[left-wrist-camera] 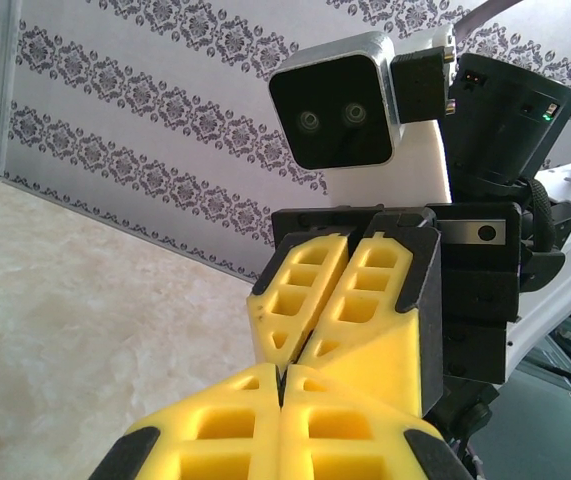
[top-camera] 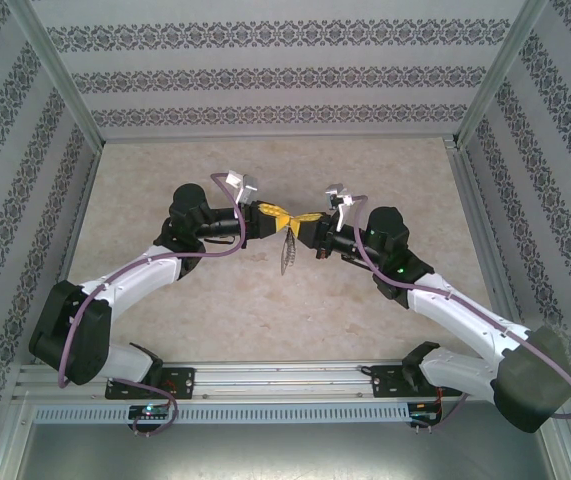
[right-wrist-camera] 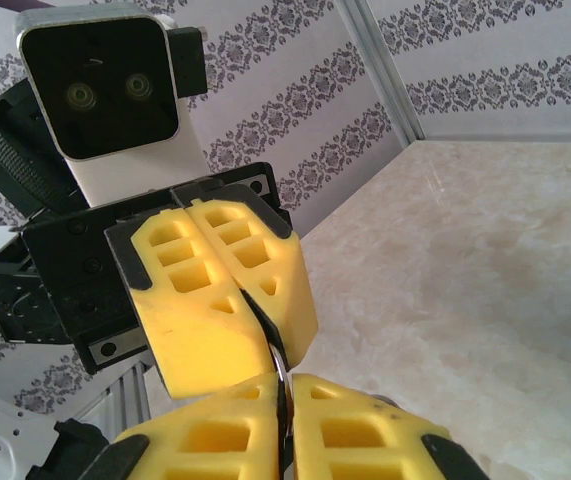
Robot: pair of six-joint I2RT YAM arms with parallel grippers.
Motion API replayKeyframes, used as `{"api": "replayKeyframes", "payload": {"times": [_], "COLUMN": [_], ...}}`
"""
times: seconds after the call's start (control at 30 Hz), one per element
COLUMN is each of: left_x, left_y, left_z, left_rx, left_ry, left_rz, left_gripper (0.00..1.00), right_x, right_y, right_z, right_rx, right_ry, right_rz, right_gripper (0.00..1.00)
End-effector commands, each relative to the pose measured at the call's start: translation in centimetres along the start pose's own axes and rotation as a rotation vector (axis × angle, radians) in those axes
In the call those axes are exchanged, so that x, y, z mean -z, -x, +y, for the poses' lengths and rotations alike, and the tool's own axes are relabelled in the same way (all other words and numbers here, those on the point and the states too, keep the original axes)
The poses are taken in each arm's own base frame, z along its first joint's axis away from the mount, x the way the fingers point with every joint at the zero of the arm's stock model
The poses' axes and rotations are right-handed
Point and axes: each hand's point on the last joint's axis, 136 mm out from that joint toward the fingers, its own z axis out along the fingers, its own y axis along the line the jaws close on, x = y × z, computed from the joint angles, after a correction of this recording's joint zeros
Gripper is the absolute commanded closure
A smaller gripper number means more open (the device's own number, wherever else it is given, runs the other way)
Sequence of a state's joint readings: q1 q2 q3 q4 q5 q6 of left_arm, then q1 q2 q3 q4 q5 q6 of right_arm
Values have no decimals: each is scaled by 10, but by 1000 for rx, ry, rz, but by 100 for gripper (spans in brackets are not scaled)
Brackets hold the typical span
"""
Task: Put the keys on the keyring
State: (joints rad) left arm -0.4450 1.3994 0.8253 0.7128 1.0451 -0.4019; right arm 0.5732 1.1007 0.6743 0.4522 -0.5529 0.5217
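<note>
Slippage risk: my left fingers [top-camera: 277, 214] and right fingers [top-camera: 307, 216] pinch shut, tip to tip; dangling keyring [top-camera: 287, 250] could twist loose.

Left pincer [top-camera: 273, 213], right pincer [top-camera: 306, 219]: yellow fingers [left-wrist-camera: 375, 300], black housings. Arms [top-camera: 135, 270] white; cables [top-camera: 93, 303] purple. Keyring [top-camera: 288, 252] grey. Counter [top-camera: 265, 320] beige, marbled. Walls [top-camera: 265, 60] white, dark damask bands.

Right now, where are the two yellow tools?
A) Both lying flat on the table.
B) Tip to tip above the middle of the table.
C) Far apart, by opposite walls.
B: seen from above, the left tool and right tool meet tip to tip over the table, with the grey keyring hanging just beneath them.
</note>
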Motion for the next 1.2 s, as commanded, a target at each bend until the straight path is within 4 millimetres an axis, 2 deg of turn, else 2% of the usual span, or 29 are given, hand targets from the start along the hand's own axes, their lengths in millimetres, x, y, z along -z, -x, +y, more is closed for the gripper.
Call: {"api": "replayKeyframes", "payload": {"times": [0.0, 0.07, 0.27, 0.4, 0.57, 0.8, 0.97, 1.17], "left_x": [-3, -3, -3, -1, 10, 15, 11, 5], "left_y": [-2, -3, -3, -3, -3, -3, -5, -8], "left_z": [-8, -7, -4, 6, 15, 18, 19, 24], "left_rx": [-13, -10, 0, -8, -40, -46, -23, 11], "left_ry": [-44, -46, -30, 40, 123, 146, 117, 95], "left_rz": [-3, -2, -4, 8, 58, 109, 154, 192], "left_gripper": [100, 100, 100, 71, 59, 55, 54, 53], "right_x": [1, 1, 1, 4, 14, 21, 16, 5], "right_y": [27, 27, 26, 22, 13, 13, 4, 1], "right_z": [18, 18, 14, 3, -16, -24, -14, -17], "right_rx": [49, 46, 55, 65, 88, 88, 86, 66], "right_ry": [59, 61, 47, 20, -24, 19, 119, 164], "right_rz": [-66, -66, -59, -18, 90, 183, 309, 360], "right_gripper": [94, 100, 100, 100, 100, 100, 100, 100]}}
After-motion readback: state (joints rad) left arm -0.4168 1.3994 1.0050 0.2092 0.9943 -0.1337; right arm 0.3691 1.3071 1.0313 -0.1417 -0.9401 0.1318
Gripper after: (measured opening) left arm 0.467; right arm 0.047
